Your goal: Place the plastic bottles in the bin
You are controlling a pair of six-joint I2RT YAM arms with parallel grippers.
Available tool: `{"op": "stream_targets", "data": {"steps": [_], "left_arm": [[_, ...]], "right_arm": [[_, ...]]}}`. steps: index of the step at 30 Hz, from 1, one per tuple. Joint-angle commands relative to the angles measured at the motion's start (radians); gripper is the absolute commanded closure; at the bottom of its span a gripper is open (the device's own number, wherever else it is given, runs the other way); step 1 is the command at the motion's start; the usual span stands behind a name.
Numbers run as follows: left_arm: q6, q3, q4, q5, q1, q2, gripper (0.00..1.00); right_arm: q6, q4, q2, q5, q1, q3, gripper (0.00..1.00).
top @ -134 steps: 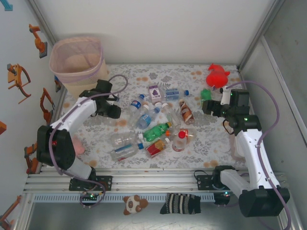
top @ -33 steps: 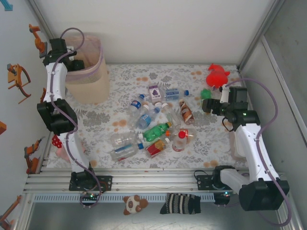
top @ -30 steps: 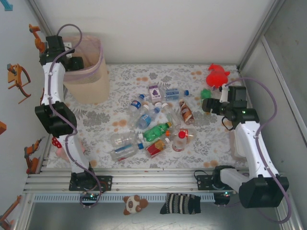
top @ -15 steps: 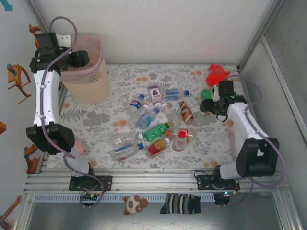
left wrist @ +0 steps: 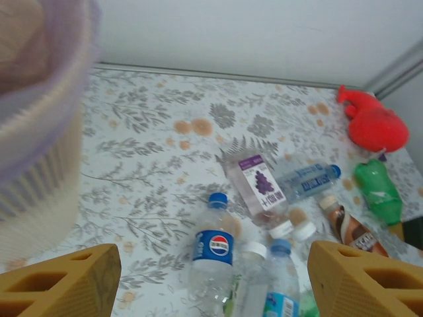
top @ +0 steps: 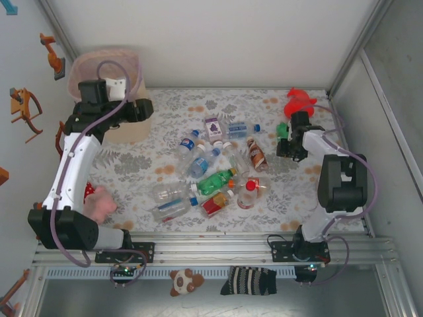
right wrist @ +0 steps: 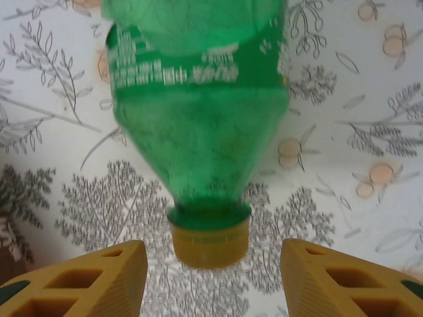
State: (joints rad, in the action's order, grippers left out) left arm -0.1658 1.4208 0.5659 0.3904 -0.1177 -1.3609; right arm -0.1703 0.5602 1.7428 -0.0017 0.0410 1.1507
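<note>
Right end effector (right wrist: pixel 210 272) open, set astride the cap of a green bottle (right wrist: pixel 198 119), not yet gripped. Left end effector (left wrist: pixel 211 281) held open and empty, bin (left wrist: pixel 39 152) just left of it. Heap of bottles (top: pixel 201 162) left on counter (top: pixel 132 168) beyond; task judged mostly undone.

The bin (left wrist: pixel 39 132) stands blurred at 9 o'clock. The left gripper (left wrist: pixel 213 264) keeps its yellow fingers (left wrist: pixel 59 281) wide apart at 6 o'clock, holding nothing, above a clear bottle (left wrist: pixel 213 254) with a blue label. At 3 o'clock lie a green bottle (left wrist: pixel 377 191) and a red plush toy (left wrist: pixel 370 122). The purple-labelled container (left wrist: pixel 256 185) at the centre is a clear plastic bottle.
</note>
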Motion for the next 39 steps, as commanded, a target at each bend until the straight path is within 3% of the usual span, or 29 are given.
{"op": "stream_targets", "data": {"steps": [1, 16, 27, 34, 39], "left_arm": [[-0.046, -0.046, -0.064, 0.024, -0.019, 0.046, 0.26], [-0.101, -0.18, -0.1, 0.007, -0.034, 0.134, 0.26], [-0.091, -0.191, -0.112, 0.029, -0.039, 0.173, 0.27], [-0.071, -0.183, -0.101, 0.056, -0.043, 0.2, 0.27], [-0.065, -0.169, -0.079, 0.071, -0.051, 0.207, 0.27]], "right_arm": [[0.019, -0.034, 0.035, 0.008, 0.005, 0.034, 0.47], [0.024, -0.054, 0.084, 0.011, 0.004, 0.016, 0.67], [0.062, -0.112, -0.161, 0.009, 0.014, -0.062, 0.77], [0.287, -0.177, -0.322, -0.068, 0.064, -0.078, 0.8], [0.529, -0.184, -0.404, -0.121, 0.154, -0.069, 0.83]]}}
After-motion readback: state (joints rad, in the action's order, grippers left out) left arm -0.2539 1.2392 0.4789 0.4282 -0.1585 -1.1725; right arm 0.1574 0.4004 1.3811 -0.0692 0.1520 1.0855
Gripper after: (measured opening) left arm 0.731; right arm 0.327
